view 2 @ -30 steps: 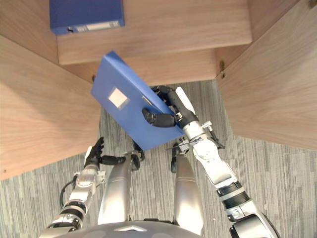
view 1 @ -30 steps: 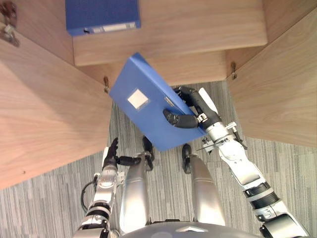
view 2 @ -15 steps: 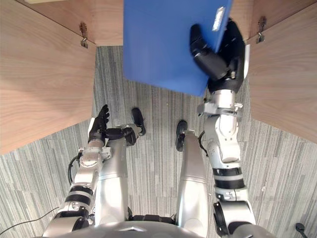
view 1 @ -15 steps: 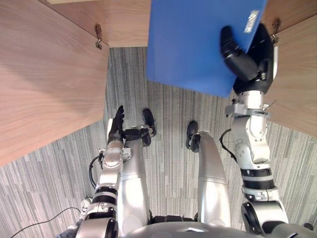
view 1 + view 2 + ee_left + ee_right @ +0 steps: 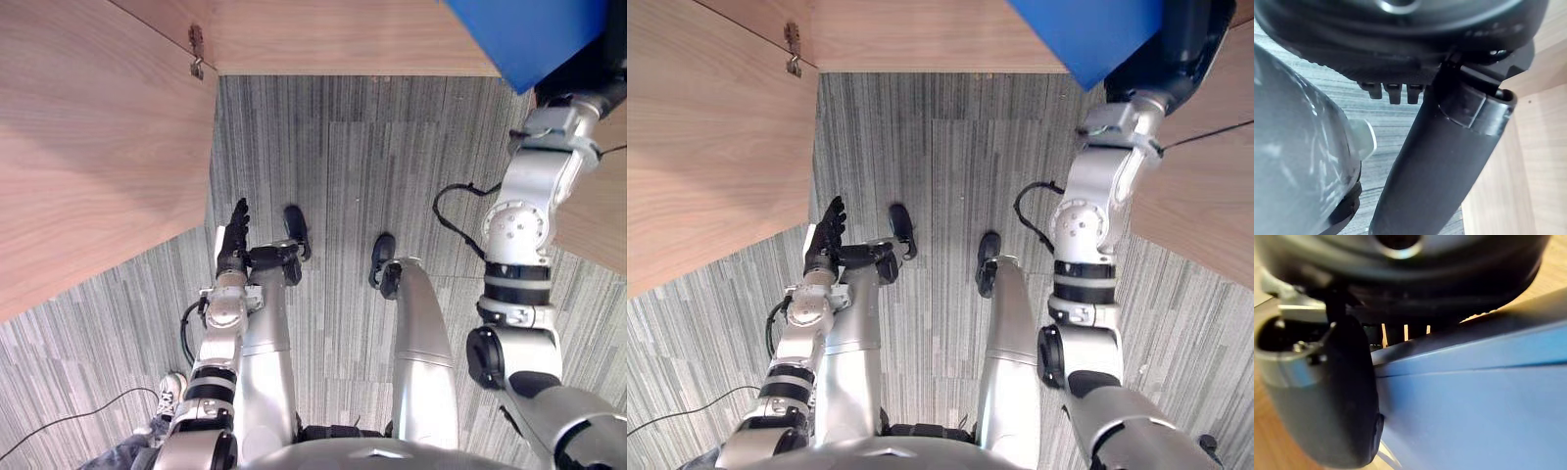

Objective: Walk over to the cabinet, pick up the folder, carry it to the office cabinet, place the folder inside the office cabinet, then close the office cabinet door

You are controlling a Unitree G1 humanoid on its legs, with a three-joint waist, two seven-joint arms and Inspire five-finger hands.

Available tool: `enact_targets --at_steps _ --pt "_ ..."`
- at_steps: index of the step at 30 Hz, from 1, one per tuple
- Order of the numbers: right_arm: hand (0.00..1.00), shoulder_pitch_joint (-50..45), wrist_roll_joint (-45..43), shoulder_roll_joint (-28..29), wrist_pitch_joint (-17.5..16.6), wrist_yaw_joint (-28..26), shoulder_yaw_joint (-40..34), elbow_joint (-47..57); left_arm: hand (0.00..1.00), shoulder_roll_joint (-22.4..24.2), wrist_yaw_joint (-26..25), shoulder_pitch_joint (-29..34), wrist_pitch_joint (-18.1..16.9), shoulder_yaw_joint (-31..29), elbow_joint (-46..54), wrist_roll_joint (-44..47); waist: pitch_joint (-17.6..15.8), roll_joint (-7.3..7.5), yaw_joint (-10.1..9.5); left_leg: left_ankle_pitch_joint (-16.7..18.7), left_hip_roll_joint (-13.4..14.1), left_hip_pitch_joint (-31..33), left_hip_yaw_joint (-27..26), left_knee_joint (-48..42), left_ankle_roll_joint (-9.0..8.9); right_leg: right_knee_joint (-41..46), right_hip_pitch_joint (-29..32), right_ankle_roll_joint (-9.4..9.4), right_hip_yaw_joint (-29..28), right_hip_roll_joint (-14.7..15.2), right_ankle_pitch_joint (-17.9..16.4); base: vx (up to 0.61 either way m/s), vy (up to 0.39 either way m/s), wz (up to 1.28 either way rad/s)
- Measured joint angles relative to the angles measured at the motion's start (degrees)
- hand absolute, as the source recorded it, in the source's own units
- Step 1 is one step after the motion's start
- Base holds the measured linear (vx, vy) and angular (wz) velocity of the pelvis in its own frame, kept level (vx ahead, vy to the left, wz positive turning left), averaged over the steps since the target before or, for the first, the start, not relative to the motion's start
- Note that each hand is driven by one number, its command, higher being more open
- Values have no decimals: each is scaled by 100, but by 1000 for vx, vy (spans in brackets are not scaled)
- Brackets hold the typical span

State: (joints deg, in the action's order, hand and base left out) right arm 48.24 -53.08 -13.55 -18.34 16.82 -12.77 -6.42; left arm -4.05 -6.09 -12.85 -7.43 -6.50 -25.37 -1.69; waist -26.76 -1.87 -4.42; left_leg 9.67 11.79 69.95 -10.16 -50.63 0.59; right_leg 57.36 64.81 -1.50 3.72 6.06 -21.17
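Note:
The blue folder [image 5: 537, 35] is held high at the view's top right edge, in front of the wooden cabinet [image 5: 343, 39], with only its lower corner showing. My right hand [image 5: 1183, 41] is shut on it, arm raised. In the right wrist view the thumb [image 5: 1337, 396] presses on the folder's blue face [image 5: 1474, 406] and the fingers wrap its far side. My left hand [image 5: 233, 233] hangs low by my left side, open, with straight fingers and nothing in it; its thumb [image 5: 1449, 161] shows in the left wrist view.
An open cabinet door [image 5: 88, 147] stands at the left, with a hinge [image 5: 197, 51] at its top. Another wooden door [image 5: 600, 220] stands at the right behind my raised arm. Grey striped carpet [image 5: 343, 166] lies between them. A person's shoe [image 5: 168, 392] is at the lower left.
The camera has tilted down. My right arm has moved the folder further forward, so it now runs off the top right. The left hand has dropped a little.

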Motion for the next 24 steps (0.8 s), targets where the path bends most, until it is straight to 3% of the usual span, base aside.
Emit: enact_targets --at_steps 12,13,24 --pt "0 1172 -1243 -123 -208 479 -382 -1129 100 53 -173 -111 -5 185 40 377 15 -8 -22 -214 82 74 -39 360 21 -364 -75 57 325 -2 41 27 22 8" --pt "100 1270 -1250 -124 -231 551 -382 -1213 100 55 -203 -111 -5 187 40 376 17 -10 -5 -250 81 78 -40 414 20 -398 -75 73 347 -2 61 0 0 0" --pt "100 2111 -1470 -492 -293 880 -336 -1811 100 58 -275 -126 -10 312 56 383 47 -13 1 -736 56 209 -186 1022 85 -651 185 139 455 44 473 -57 12 4"
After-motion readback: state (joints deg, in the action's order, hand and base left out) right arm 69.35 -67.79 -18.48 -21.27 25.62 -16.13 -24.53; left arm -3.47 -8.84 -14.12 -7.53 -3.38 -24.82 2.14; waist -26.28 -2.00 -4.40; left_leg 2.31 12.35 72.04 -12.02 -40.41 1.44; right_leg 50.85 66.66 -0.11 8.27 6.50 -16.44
